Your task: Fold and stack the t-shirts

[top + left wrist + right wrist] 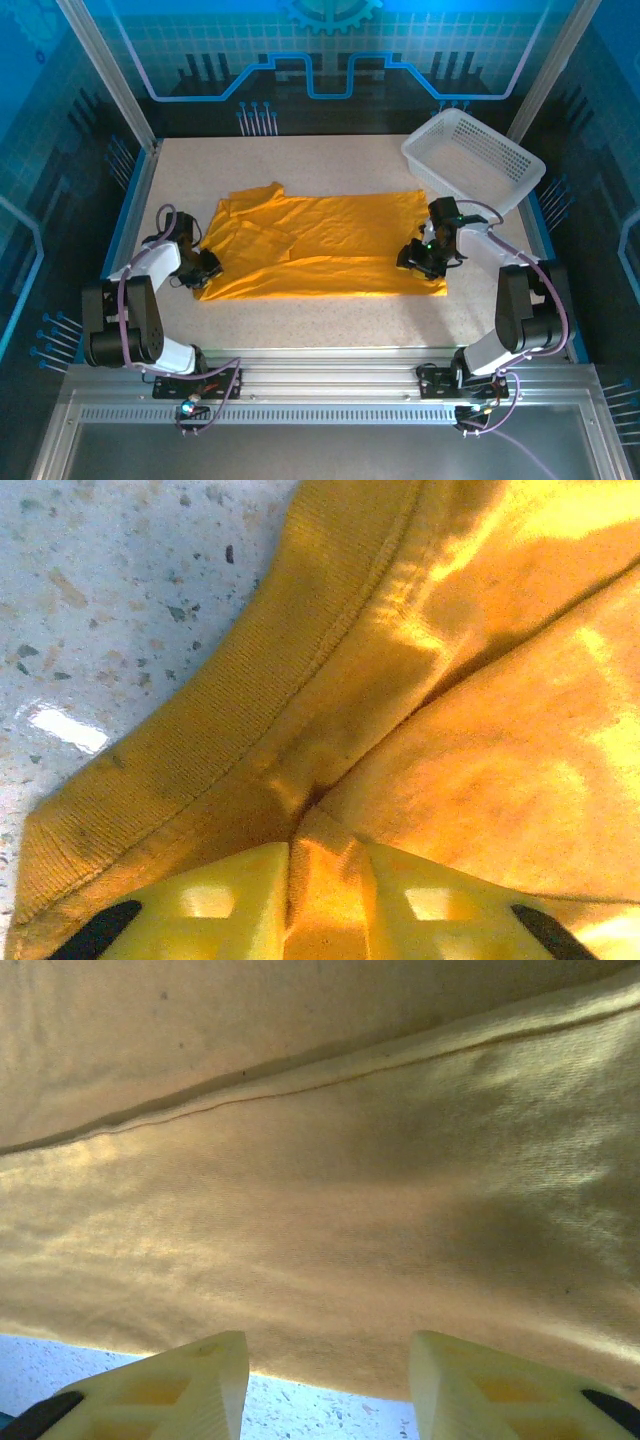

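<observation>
An orange-yellow t-shirt [320, 245] lies spread flat across the middle of the table. My left gripper [207, 270] sits at its left end by the ribbed collar [200, 750]. In the left wrist view the left gripper [328, 880] is closing on a raised fold of the t-shirt [480, 730] between its two yellow fingers. My right gripper [412, 255] is low over the shirt's right end. In the right wrist view the right gripper [330, 1370] stands open, its fingers apart over the t-shirt, with the t-shirt's [320, 1210] edge just behind the tips.
A white mesh basket [475, 160] sits tilted at the back right corner, close behind the right arm. Speckled tabletop [330, 320] lies bare between the shirt and the near edge. Blue rails border the table on both sides.
</observation>
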Robot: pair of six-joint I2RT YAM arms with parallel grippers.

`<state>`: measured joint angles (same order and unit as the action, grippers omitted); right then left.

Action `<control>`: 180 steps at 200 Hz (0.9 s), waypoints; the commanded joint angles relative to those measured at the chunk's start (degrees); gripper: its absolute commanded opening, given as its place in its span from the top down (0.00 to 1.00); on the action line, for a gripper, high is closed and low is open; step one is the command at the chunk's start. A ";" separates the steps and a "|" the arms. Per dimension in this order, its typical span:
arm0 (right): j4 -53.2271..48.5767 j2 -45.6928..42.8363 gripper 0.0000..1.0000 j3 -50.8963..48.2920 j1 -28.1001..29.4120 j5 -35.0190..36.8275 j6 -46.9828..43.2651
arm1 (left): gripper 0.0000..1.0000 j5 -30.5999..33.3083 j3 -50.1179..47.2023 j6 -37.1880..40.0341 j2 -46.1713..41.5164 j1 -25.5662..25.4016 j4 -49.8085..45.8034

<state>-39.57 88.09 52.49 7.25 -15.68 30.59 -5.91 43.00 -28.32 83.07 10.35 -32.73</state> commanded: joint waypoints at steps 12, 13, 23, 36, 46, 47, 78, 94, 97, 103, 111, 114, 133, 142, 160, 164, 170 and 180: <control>-0.59 0.95 0.54 1.04 0.90 -1.45 0.44 | 0.82 -0.77 -1.16 0.35 -2.59 0.37 -2.11; -0.59 0.94 0.54 1.04 0.92 -1.41 0.44 | 0.83 -0.77 -1.21 0.31 -2.62 0.37 -2.09; -0.50 1.11 0.54 1.04 0.91 -1.44 0.52 | 0.86 -0.60 -1.26 0.49 -2.74 0.37 -2.11; -0.36 1.28 0.55 1.12 0.91 -1.38 0.66 | 0.91 -0.40 -1.10 0.71 -2.41 0.37 -2.48; -0.46 1.42 0.55 1.14 0.90 -1.37 0.68 | 0.95 0.31 -0.79 0.78 -2.23 0.37 -3.00; -0.48 1.40 0.55 1.18 0.92 -1.37 0.73 | 0.95 0.39 -0.76 0.79 -2.26 0.37 -3.06; -0.85 1.29 0.55 1.46 0.91 -0.80 0.63 | 1.00 4.17 0.47 0.95 -3.43 0.37 -4.46; -1.10 1.12 0.55 1.47 0.86 -0.44 0.53 | 1.00 6.12 1.24 1.16 -4.04 0.37 -5.05; -1.13 1.07 0.55 1.45 0.88 -0.37 0.53 | 1.00 6.43 1.43 1.15 -4.05 0.42 -5.16; -1.29 0.96 0.55 1.46 0.92 -0.22 0.52 | 1.00 7.10 1.85 1.24 -3.98 0.45 -5.49; -1.42 0.81 0.55 1.47 0.87 0.10 0.54 | 1.00 7.92 2.17 1.30 -3.90 0.46 -5.83; -1.47 0.77 0.55 1.48 0.88 0.19 0.55 | 1.00 8.13 2.28 1.25 -3.88 0.46 -5.93; -1.71 0.48 0.55 1.47 0.68 0.62 0.44 | 1.00 8.81 2.37 1.18 -3.71 0.46 -5.54; -1.82 0.50 0.55 1.55 0.67 0.71 0.35 | 1.00 9.16 2.35 0.92 -3.61 0.46 -5.31; -2.09 0.36 0.55 1.65 0.64 0.67 0.35 | 1.00 9.36 2.35 0.63 -3.28 0.55 -4.67; -2.17 0.34 0.55 1.65 0.66 0.65 0.32 | 1.00 9.37 2.46 0.65 -3.14 0.55 -4.65; -2.18 0.25 0.55 1.68 0.58 0.75 0.26 | 1.00 9.47 2.66 0.68 -2.96 0.63 -4.54; -2.33 0.15 0.55 1.74 0.66 0.82 0.26 | 1.00 9.51 3.08 0.88 -2.70 0.72 -4.23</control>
<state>-40.05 88.68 52.82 7.49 -15.38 30.61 1.45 44.16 -28.12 80.25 10.35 -36.16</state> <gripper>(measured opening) 0.451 0.054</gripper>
